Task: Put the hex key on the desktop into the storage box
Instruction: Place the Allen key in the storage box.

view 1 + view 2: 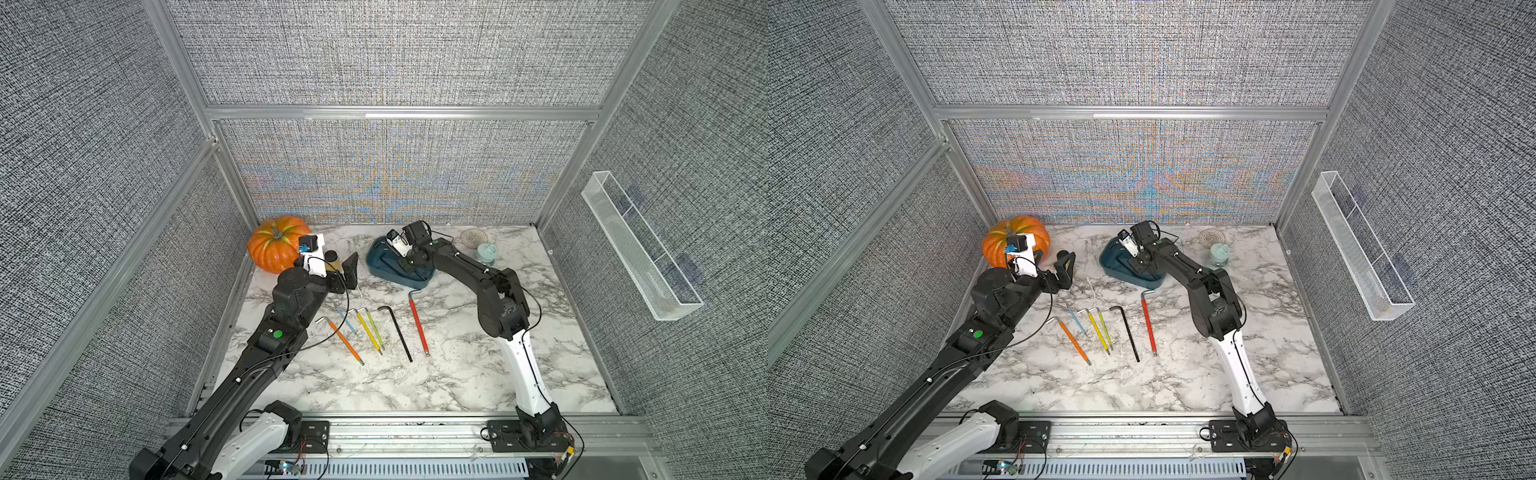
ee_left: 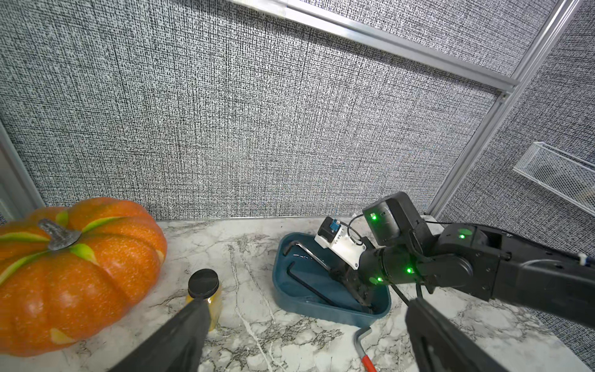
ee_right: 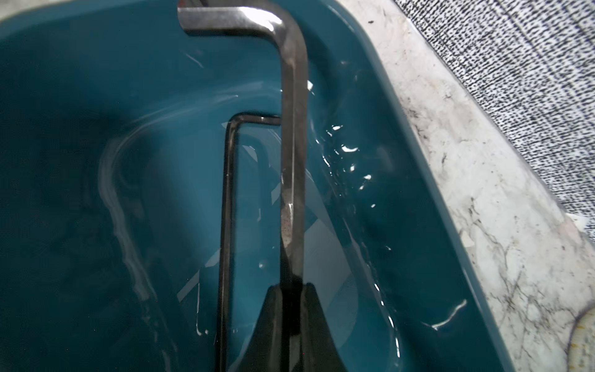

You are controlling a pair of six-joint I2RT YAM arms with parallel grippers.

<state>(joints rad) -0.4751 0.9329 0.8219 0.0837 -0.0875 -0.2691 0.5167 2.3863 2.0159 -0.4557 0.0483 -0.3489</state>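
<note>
Right tool tight on the hex key inside the storage box; left tool wide.

Bright, even light pours down from above in both top views. The white worktop sits close to washing out, and the shadows under the arms are soft and short. Rainbow moiré ripples across the woven back wall, and the side walls splay wide toward the edges. In the left wrist view the pumpkin is crisp, but the fingers of the left pincer are dark, close blurs, and green lamps glow on the right arm. In the right wrist view white glare streaks the glossy storage box. The hex key flashes at its bend, and the right pincer is dark and out of focus.
</note>
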